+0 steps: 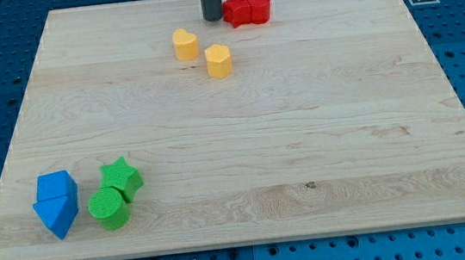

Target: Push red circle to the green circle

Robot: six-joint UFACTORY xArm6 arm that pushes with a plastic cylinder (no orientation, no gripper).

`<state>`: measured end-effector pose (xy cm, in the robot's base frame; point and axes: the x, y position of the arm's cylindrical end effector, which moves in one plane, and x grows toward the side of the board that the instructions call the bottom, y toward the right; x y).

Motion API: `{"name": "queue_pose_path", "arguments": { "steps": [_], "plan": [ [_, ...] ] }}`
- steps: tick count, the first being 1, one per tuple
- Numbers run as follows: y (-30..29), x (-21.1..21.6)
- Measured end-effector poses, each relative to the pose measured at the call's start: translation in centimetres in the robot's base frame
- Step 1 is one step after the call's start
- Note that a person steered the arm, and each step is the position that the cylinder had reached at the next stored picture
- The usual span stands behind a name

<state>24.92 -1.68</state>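
Wooden board (pixel 303 140) — scattered coloured blocks

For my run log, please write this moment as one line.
tip: top edge, touching left side of red blocks | green circle: bottom left, beside green star | push: not yet done

My tip (pixel 213 18) touches the left of two red blocks (pixel 247 9) at the board's (pixel 303 140) top, well apart from the green circle (pixel 108 208) at bottom left.

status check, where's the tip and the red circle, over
My tip at view's top, just left of the red blocks. Green circle far off, bottom left. Two yellow blocks near the path.
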Motion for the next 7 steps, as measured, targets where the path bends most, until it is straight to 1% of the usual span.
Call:
{"name": "queue_pose_path", "arguments": {
  "steps": [1, 2, 3, 4, 6, 7],
  "plan": [
    [0.0, -0.4],
    [1.0, -3.1],
    [1.9, -4.2],
    [2.3, -4.2],
    [7.2, -4.6],
    [7.9, -4.6]
  ]
}}
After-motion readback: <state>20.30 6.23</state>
